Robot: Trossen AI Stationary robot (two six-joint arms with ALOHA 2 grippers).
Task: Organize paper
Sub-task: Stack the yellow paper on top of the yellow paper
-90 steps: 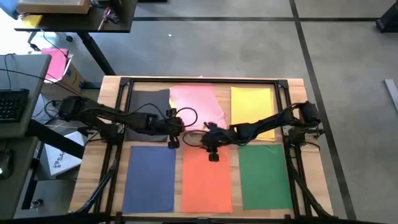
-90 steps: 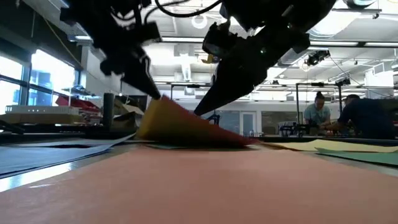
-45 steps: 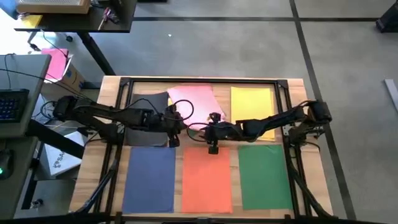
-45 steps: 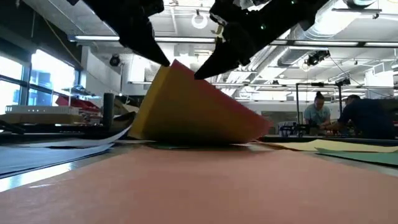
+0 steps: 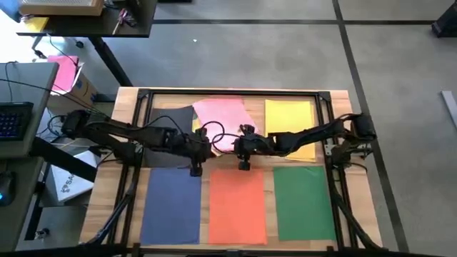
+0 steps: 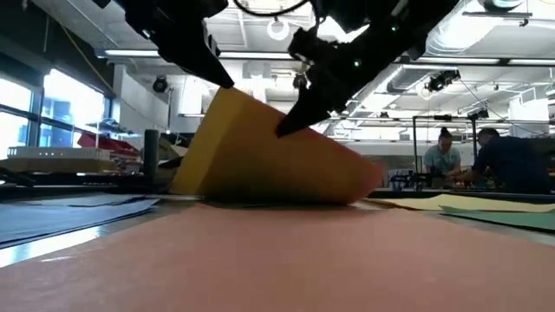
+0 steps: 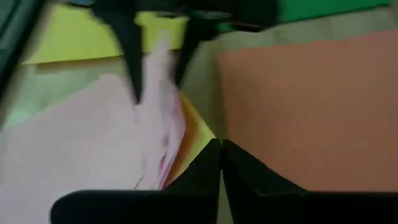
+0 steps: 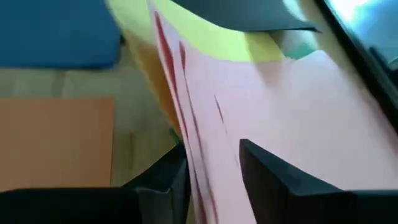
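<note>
A stack of paper, pink on top (image 5: 225, 114) with yellow and orange sheets beneath (image 6: 260, 156), lies at the table's far middle with its near edge raised. My left gripper (image 5: 208, 144) is shut on the stack's near left corner. My right gripper (image 5: 231, 145) is open around the raised near edge, a little to the right. Single sheets lie flat around it: dark grey (image 5: 170, 118), yellow (image 5: 289, 118), blue (image 5: 171, 203), orange (image 5: 238, 203) and green (image 5: 303, 200). My left gripper pinches the stack's raised near left corner (image 7: 198, 138) between its two fingers, slanting down from the table's left. Several layers are in the hold. The corner is lifted clear while the far edge stays on the table. My right gripper has the stack's raised near edge (image 8: 208, 163) between its two parted fingers (image 8: 177, 171), across several sheets, slanting down from the table's right. The edge stands tilted up; the stack's far part rests on the table.
A black frame (image 5: 235, 93) runs around the work area on the wooden table (image 5: 343, 103). Desks, a keyboard (image 5: 14, 121) and a box with a magenta sheet (image 5: 64, 71) stand beyond the left edge. People work in the room far behind (image 6: 486, 160).
Both grippers have risen with the stack's near edge. The stack has tipped from almost flat to steeply tilted, its far edge staying on the table. My right gripper has also gone a little toward the far edge.
</note>
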